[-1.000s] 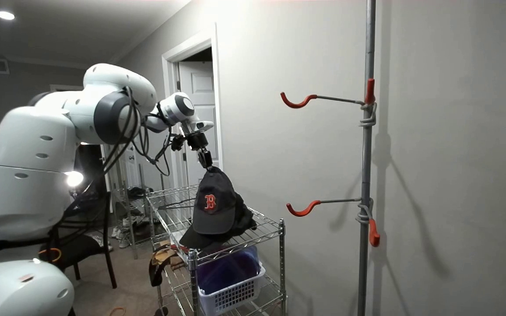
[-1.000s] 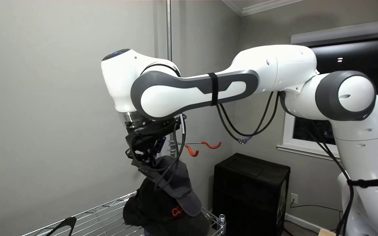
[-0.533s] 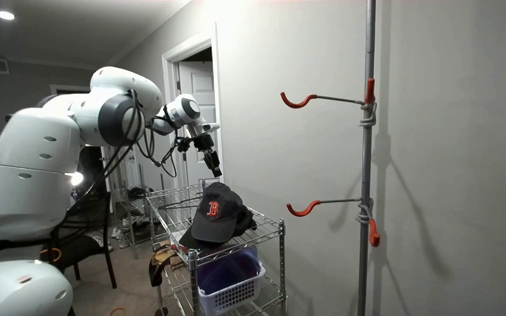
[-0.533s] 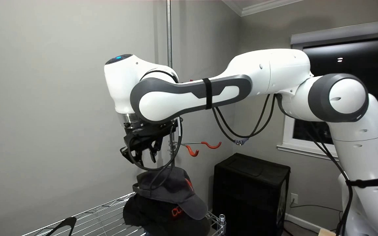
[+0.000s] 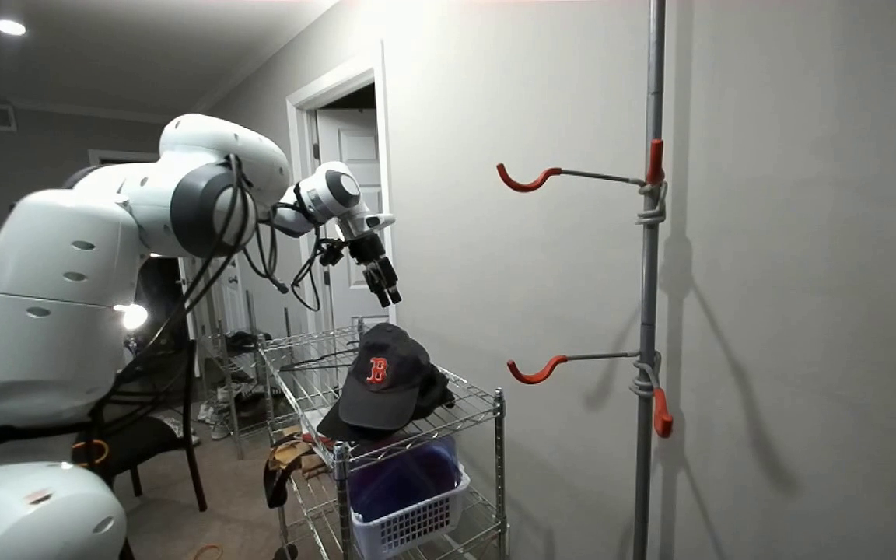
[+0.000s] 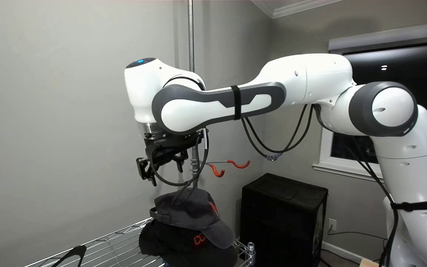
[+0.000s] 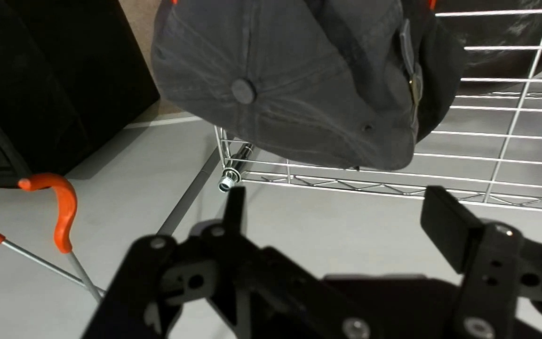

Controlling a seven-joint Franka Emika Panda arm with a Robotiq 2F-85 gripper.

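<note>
Jaws wide apart, the gripper hangs low in the wrist view, clear of the grey cap at top centre! In an exterior view, lower centre, that cap sits on a black cap atop the wire rack.

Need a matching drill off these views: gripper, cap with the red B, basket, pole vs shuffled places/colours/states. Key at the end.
Column one
1. Gripper
2. Cap with the red B
3. Basket
4. Pole

Column two
A. White, low in the wire rack
B. Open, holding nothing
C. Upright, bearing red-orange hooks
D. Dark grey, lying on top of a black cap

Pairs: 1-B, 2-D, 3-A, 4-C
</note>
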